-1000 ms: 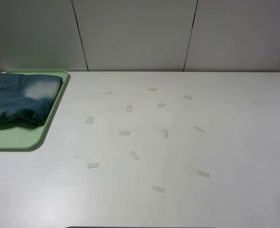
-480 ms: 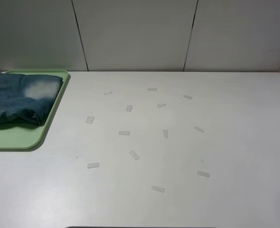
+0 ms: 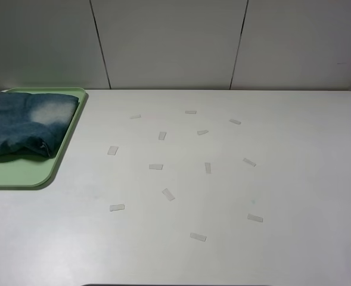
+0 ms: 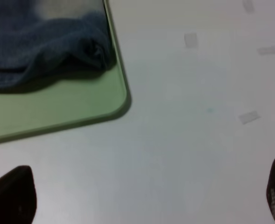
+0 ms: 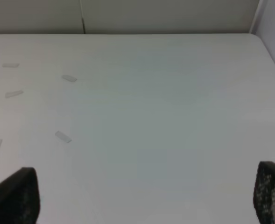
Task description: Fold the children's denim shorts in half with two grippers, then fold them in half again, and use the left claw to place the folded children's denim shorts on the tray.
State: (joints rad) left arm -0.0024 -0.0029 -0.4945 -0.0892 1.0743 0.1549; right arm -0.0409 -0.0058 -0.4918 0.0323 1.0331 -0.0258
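Still unchanged: folded children's denim shorts (image 3: 26, 124) lie on the tray (image 3: 20, 173); left claw (image 4: 142, 198) and right claw (image 5: 142, 198) stay spread wide, empty, above the counter (image 3: 223, 190).

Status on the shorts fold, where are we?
Looks done: the children's denim shorts lie folded on the tray, inside its right rim. In hand: nothing; the left claw is open and empty above the table near the tray corner, and the right gripper is open over bare table. Left: nothing visible.
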